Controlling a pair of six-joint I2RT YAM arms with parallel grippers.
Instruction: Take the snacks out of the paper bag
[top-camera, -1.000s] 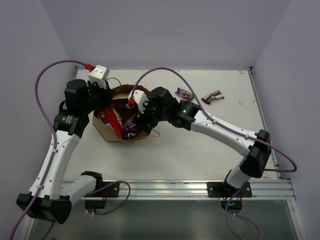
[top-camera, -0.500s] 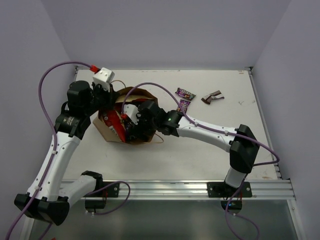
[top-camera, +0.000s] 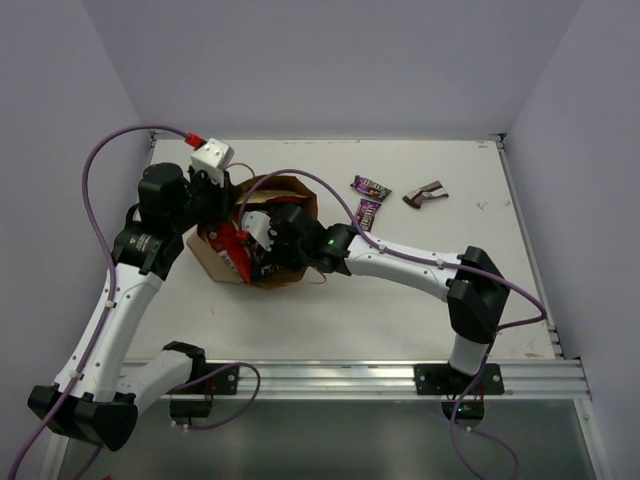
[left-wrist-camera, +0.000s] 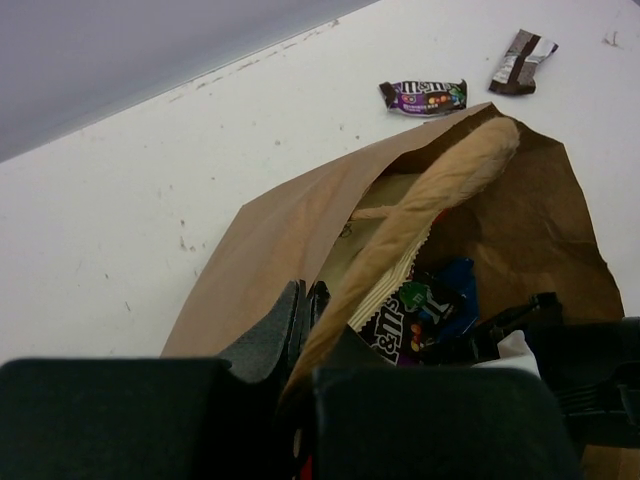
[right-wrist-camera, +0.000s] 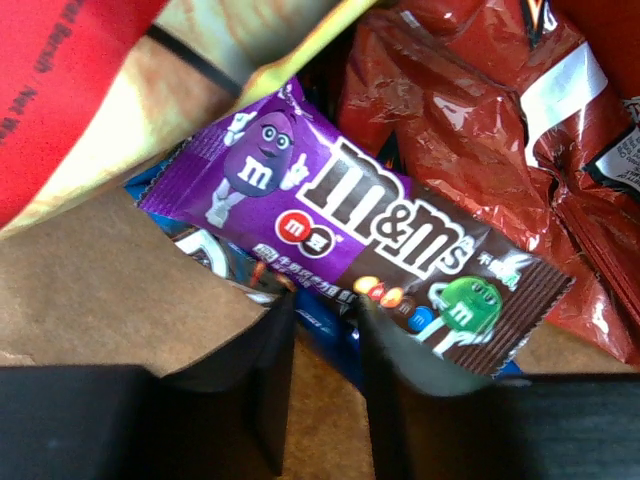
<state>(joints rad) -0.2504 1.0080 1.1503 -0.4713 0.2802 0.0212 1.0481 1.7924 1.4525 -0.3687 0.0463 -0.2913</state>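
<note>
Paper bag is standing upright on the white counter, its mouth gaping toward both wrists. It is plain brown kraft, matte and creased, with a twisted paper handle showing inside the mouth. Left fingers, black and hard-edged, are pinching tight on the bag's rim, and a paler folded lip of paper is running away from their tips. Right fingers are sitting inside the bag, standing a narrow gap apart. The lower edge of an M&M's packet and a glossy blue wrapper are lying in that gap, but whether the pads are pressing on them cannot be told.

Snacks are filling the bag's mouth. The M&M's packet, flat and smooth, is lying slantwise just beyond the right fingertips. It is half purple and half brown, carrying the white "m&m's" logo, a purple character and a green one. Beyond it and to the right, red foil chip bags are showing shiny crumpled folds and a white strip. Up and left of these fingers, a red and yellow bag is overhanging; its small print is too blurred to read.

Well beyond the left fingers, a second purple M&M's packet and a brown wrapper with a silver end are lying on the counter, apart from the bag. A third purple bar is lying just beside the right arm.
</note>
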